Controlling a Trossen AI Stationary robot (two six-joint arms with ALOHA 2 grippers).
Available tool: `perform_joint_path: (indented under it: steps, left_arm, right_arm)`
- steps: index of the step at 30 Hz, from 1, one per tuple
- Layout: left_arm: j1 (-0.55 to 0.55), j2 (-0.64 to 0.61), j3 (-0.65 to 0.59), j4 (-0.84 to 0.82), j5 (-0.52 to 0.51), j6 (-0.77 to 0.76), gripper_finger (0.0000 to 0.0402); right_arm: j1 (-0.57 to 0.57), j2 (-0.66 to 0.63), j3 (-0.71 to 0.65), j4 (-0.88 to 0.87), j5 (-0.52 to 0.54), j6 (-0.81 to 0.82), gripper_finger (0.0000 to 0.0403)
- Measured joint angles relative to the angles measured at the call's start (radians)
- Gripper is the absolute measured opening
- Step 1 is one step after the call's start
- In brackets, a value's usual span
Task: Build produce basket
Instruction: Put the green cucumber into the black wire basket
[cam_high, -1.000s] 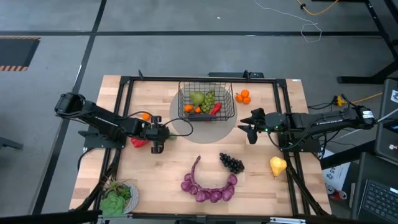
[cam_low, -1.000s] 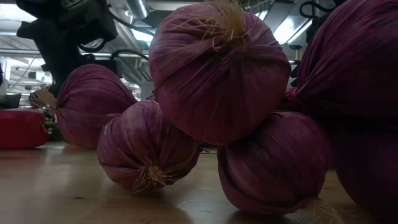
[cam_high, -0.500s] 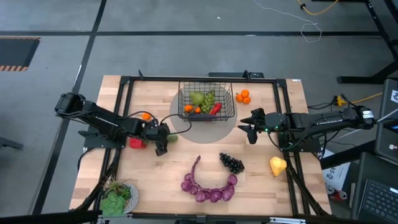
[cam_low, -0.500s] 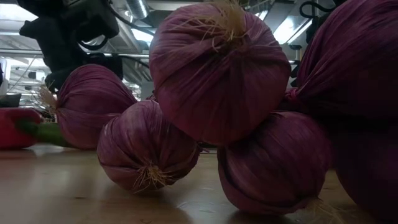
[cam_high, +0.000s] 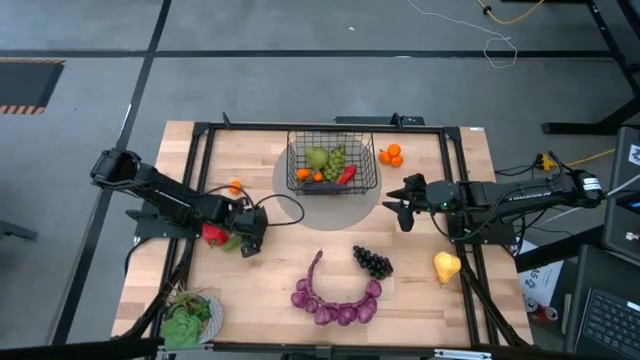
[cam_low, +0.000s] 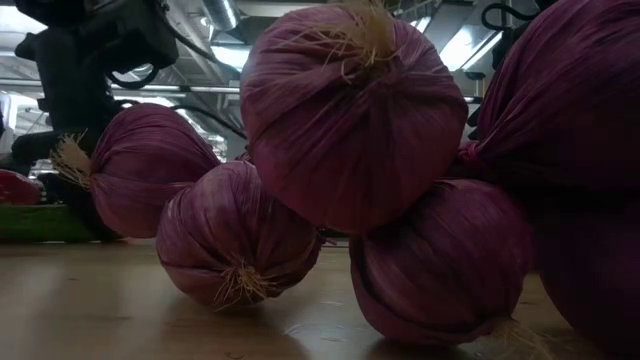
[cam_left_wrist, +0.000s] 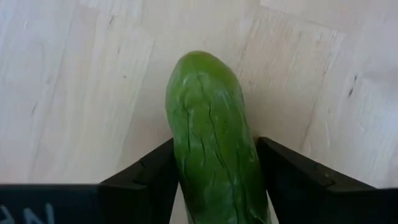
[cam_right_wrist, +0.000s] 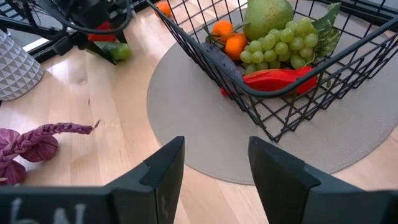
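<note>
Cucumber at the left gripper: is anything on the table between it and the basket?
Nothing visible. The cucumber sits between the left gripper's fingers; bare wood and the round grey mat lie between it and the basket.

Black wire basket (cam_high: 333, 166) upper centre, holding pear, grapes, oranges, red pepper; green cucumber (cam_left_wrist: 213, 146) lying flat on the surface at left; onion string (cam_high: 335, 297), dark grapes (cam_high: 372, 262), yellow pear (cam_high: 446, 266) lower right.

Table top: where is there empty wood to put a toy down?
Bare wood lies on the wooden table between the green lettuce plate and the purple onion string, and behind the left gripper. It is crowded around the black wire basket and the dark grapes.
</note>
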Motion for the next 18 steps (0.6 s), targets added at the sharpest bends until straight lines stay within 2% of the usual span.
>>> perform_joint_path:
  steps: [9, 14, 16, 18]
  left_arm:
    - [-0.011, 0.004, 0.000, 0.001, -0.014, -0.003, 0.0200]
    - [-0.011, 0.004, 0.000, 0.010, -0.015, -0.019, 0.0151]
    - [-0.014, 0.004, -0.001, 0.013, -0.062, -0.061, 0.0122]
    - [-0.016, 0.008, -0.002, 0.030, -0.164, -0.145, 0.0111]
  right_arm:
    - [0.000, 0.000, 0.000, -0.005, 0.000, 0.001, 0.0181]
    - [0.000, 0.000, 0.000, -0.005, 0.000, 0.002, 0.0181]
    - [0.000, 0.000, 0.000, -0.005, 0.000, 0.002, 0.0181]
    - [0.000, 0.000, 0.000, -0.005, 0.000, 0.002, 0.0181]
